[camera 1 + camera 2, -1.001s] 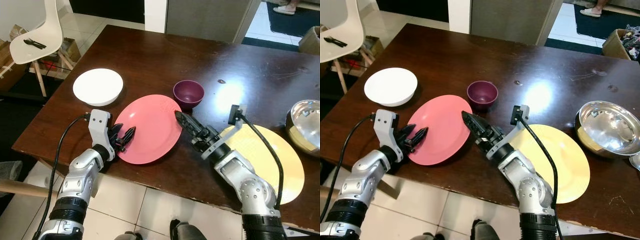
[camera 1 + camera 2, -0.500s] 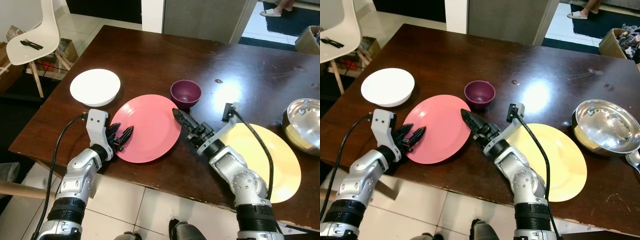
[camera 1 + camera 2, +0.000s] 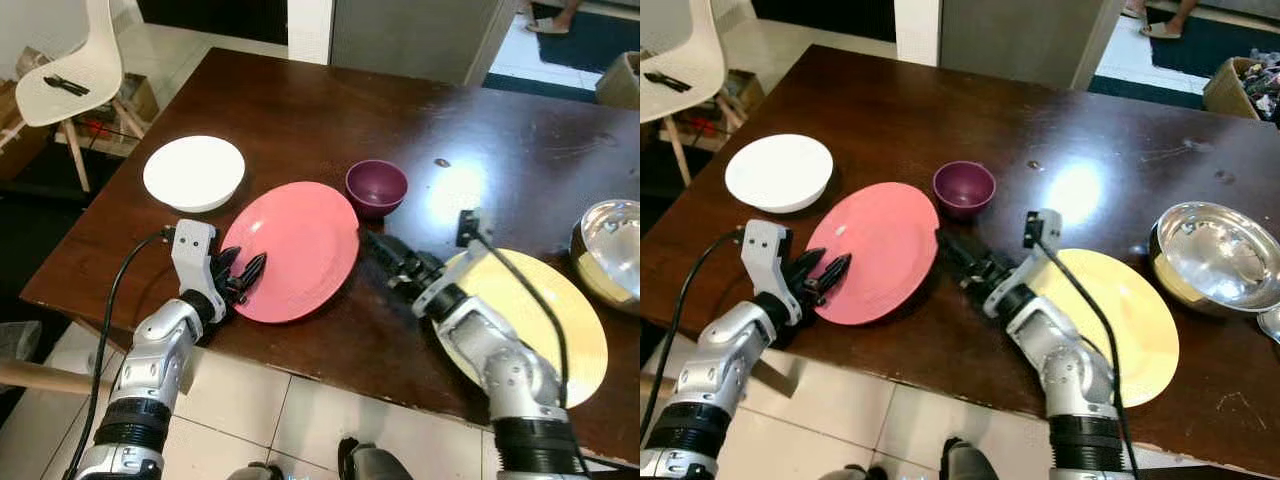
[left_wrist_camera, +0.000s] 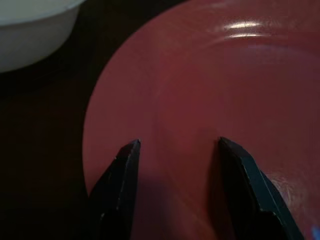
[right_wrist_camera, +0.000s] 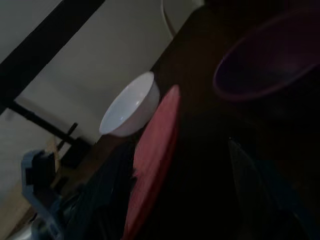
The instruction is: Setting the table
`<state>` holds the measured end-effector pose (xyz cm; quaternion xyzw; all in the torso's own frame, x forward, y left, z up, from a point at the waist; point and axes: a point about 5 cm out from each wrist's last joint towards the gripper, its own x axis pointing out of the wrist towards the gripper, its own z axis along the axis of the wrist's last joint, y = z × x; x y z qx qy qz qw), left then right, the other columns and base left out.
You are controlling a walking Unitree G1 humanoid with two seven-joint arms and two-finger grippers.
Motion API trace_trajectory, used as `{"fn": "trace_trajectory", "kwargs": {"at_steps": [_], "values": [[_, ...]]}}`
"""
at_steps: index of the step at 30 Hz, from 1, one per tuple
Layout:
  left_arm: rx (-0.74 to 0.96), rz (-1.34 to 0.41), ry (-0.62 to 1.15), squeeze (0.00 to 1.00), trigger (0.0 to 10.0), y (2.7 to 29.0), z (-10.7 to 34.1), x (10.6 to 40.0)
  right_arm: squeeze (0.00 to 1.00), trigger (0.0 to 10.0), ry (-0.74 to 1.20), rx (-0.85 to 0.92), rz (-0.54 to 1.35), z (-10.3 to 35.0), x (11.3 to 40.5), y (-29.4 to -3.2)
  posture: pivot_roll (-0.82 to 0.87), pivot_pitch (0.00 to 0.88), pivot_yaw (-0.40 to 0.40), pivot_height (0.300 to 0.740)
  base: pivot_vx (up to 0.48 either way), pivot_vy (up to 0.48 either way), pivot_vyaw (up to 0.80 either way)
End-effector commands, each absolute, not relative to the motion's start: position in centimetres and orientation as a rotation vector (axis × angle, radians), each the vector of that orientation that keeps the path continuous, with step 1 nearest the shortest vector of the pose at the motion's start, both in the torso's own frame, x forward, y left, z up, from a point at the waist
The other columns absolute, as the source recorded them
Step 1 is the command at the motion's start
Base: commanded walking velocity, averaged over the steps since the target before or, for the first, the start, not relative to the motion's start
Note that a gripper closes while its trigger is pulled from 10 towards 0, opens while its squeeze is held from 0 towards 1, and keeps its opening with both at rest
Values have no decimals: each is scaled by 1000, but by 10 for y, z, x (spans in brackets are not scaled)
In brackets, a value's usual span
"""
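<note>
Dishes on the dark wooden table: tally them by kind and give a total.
Flat plates: 2, round pink plate and round yellow plate.
Bowls: 3, white bowl, small purple bowl, shiny steel bowl.
Total: 5.

A: Colours? Plate (image 3: 295, 250) pink, plain; bowl (image 3: 376, 187) purple.
B: Other plate (image 3: 545, 320) pale yellow; bowl at L (image 3: 194, 172) white; table (image 3: 300, 110) dk brown, glossy; grippers' fingers (image 4: 120, 185) blk.
</note>
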<state>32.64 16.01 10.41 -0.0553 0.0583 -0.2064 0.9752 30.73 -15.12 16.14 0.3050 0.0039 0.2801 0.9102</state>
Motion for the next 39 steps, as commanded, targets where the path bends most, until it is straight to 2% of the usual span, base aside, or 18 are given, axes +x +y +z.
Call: {"fn": "trace_trajectory", "kwargs": {"at_steps": [1, 10, 13, 24, 29, 30, 31, 39], "values": [[-140, -400, 300, 0, 10000, 161, 66, 311, 0, 10000, 6, 638, 552, 159, 305, -157, -120, 155, 32, 740, 0, 0, 0], [-142, -400, 300, 0, 10000, 160, 66, 311, 0, 10000, 31, 731, 587, 152, 304, -144, -120, 156, 31, 740, 0, 0, 0], [-140, -395, 300, 0, 10000, 162, 66, 311, 0, 10000, 53, 792, 627, 149, 306, -130, -104, 155, 28, 740, 0, 0, 0], [-141, -389, 298, 0, 10000, 163, 66, 310, 0, 10000, 181, 851, 717, 128, 309, -91, -95, 157, 24, 740, 0, 0, 0], [-141, -388, 298, 0, 10000, 163, 66, 309, 0, 10000, 189, 891, 719, 126, 313, -88, -93, 158, 23, 740, 0, 0, 0], [-141, -387, 298, 0, 10000, 163, 66, 309, 0, 4471, 189, 908, 713, 126, 314, -87, -88, 157, 21, 740, 0, 0, 0], [-142, -387, 298, 0, 10000, 163, 66, 309, 0, 0, 184, 932, 708, 127, 316, -87, -88, 157, 21, 740, 0, 0, 0], [-142, -384, 300, 0, 10000, 164, 65, 308, 0, 0, 158, 963, 738, 132, 320, -88, -89, 154, 19, 740, 0, 0, 0]]}}
